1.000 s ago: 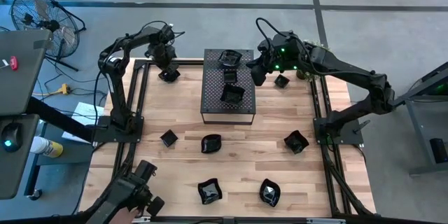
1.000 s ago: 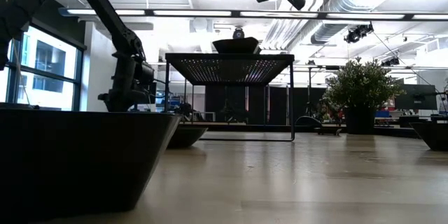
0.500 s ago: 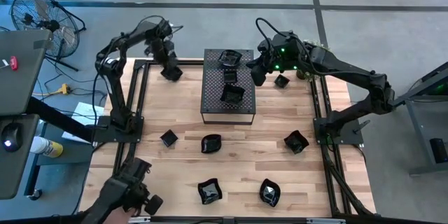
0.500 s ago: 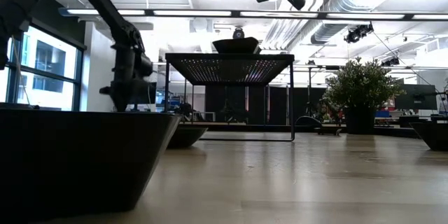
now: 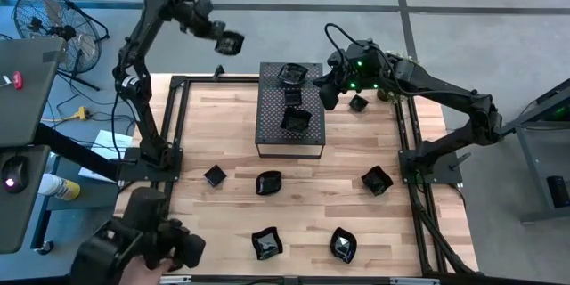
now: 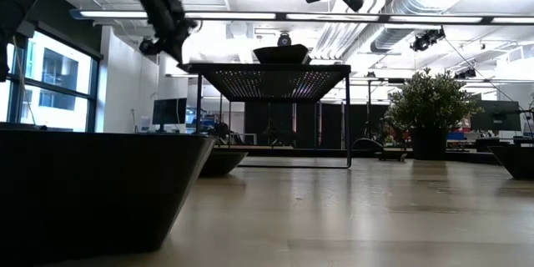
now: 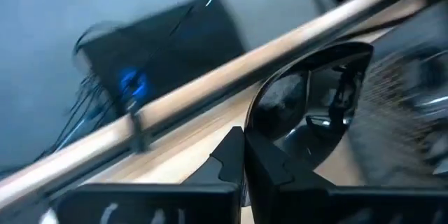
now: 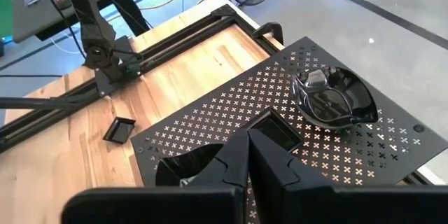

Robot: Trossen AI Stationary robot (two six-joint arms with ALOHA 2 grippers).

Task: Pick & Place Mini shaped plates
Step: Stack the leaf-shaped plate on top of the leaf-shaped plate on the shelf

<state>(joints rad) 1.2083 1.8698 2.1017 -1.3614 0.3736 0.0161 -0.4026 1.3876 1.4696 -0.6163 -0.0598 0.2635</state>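
Observation:
My left gripper (image 5: 223, 41) is raised high above the table's back left corner, shut on a glossy black mini plate (image 5: 232, 45). In the left wrist view that plate (image 7: 308, 108) juts out past my closed fingers (image 7: 231, 164). My right gripper (image 5: 328, 93) hovers by the right edge of the perforated box (image 5: 289, 138), shut with nothing in it. Three plates rest on the box, one a round dish (image 8: 332, 98). More plates lie on the wood: a square one (image 5: 214, 175), a wavy one (image 5: 268, 182), one at the right (image 5: 377, 180) and two near the front (image 5: 265, 243).
A black metal frame (image 5: 178, 125) borders the wooden table. Another small plate (image 5: 358, 102) sits at the back right beside the right arm. A fan (image 5: 49, 18) and desks stand off the left side. Dark equipment (image 5: 134, 240) shows at the front left corner.
My left gripper closed on a plate at the table's back left, then lifted it high and toward the box. The right arm has stayed put. The dark equipment at front left shifted.

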